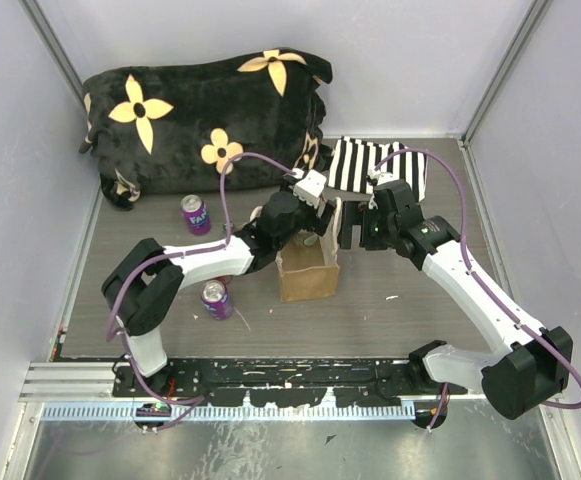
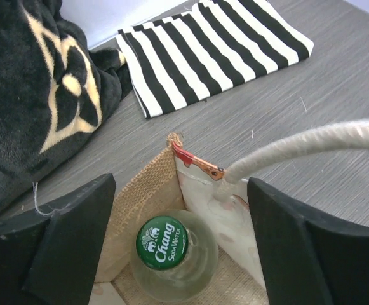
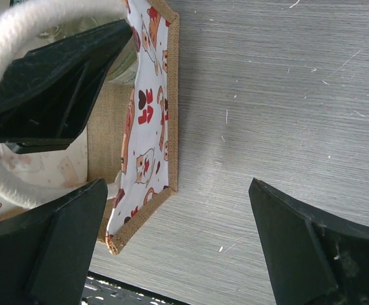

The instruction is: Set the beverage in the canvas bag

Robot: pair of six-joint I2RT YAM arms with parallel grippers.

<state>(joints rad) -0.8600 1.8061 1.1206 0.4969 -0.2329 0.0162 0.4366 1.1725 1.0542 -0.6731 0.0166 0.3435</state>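
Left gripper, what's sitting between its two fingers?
The left wrist view shows a green-capped bottle, standing inside the canvas bag, between the left gripper's open fingers.

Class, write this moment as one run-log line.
beverage: clear green-capped bottle standing inside tan canvas bag | left gripper: open above it | right gripper: open, beside bag wall
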